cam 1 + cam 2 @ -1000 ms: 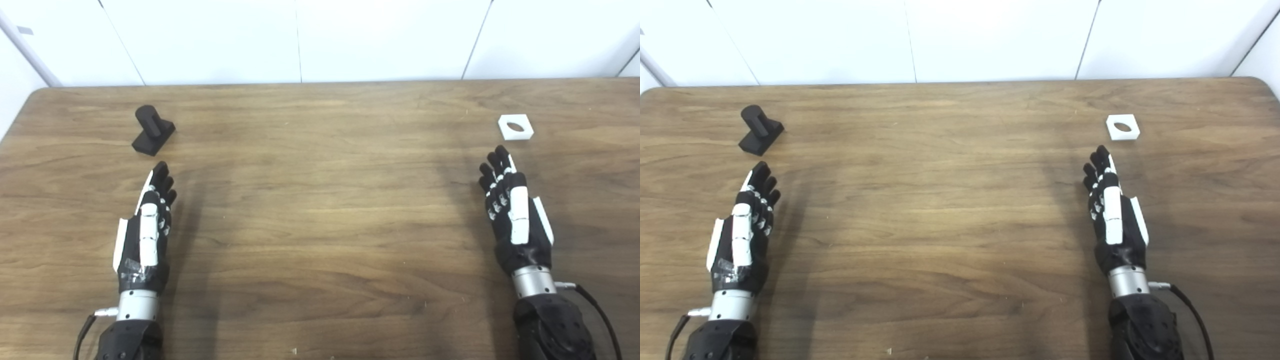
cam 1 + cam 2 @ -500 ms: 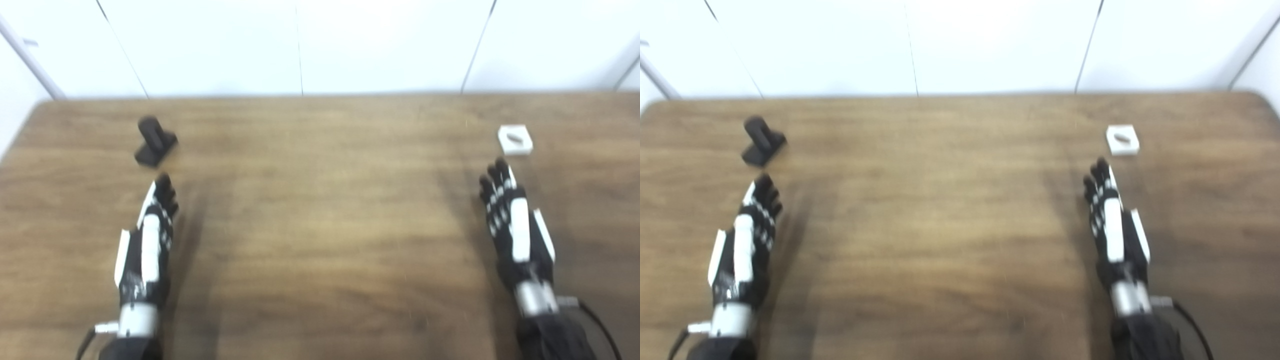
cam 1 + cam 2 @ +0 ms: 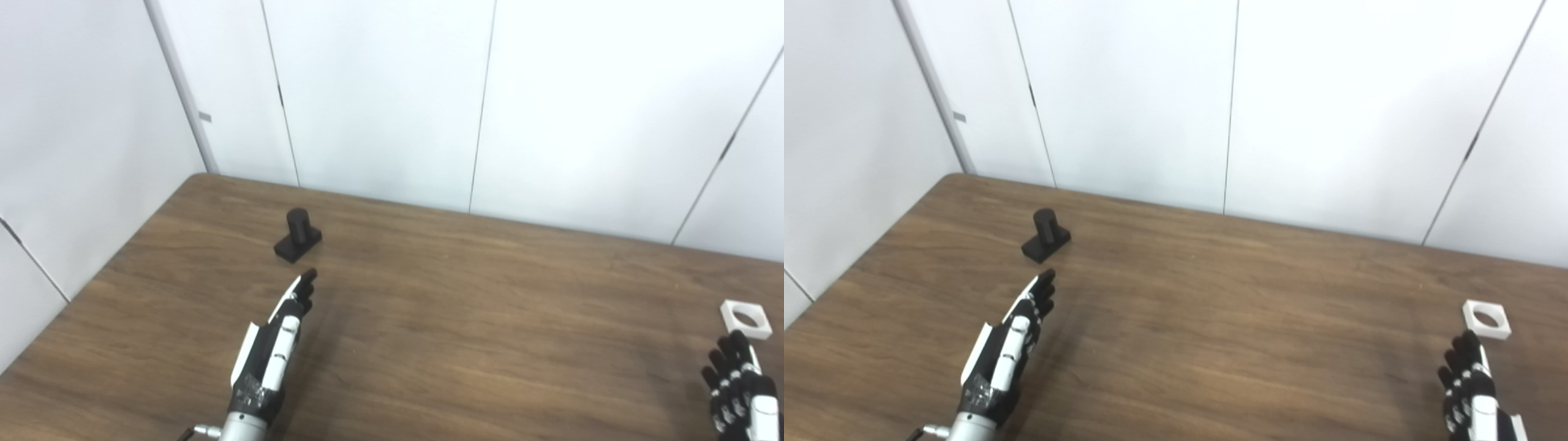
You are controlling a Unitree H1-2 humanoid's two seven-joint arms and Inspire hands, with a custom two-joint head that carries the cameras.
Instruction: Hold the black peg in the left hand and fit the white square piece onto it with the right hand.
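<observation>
The black peg (image 3: pixel 297 235) stands upright on its flat dark base on the far left part of the wooden table (image 3: pixel 465 318), a short round post rising from a rectangular foot that sits at an angle to the table's edges. Nothing touches it. The left hand (image 3: pixel 272 346) lies just short of it on the near side, released and holding nothing, fingers stretched out straight and close together, their dark tips aimed toward the peg's base with a bare strip of wood between them.

The white square piece (image 3: pixel 1486 318) lies flat on the table far over on the right, well apart from the peg, its round hole facing up. The right hand (image 3: pixel 1473 395) sits just on the near side of it, partly cut off by the picture's bottom edge; its fingers are extended and slack, gripping nothing, and the fingertips stop a little short of the piece without touching it.

No bin, tray or other container shows anywhere on the table.

The tabletop is brown wood grain with a rounded far left corner, and soft shadows fall beside each hand. Behind and to the left of it stand plain white wall panels (image 3: pixel 380 98), divided by thin dark vertical seams, with a pale upright strip (image 3: pixel 934 92) in the left corner.
</observation>
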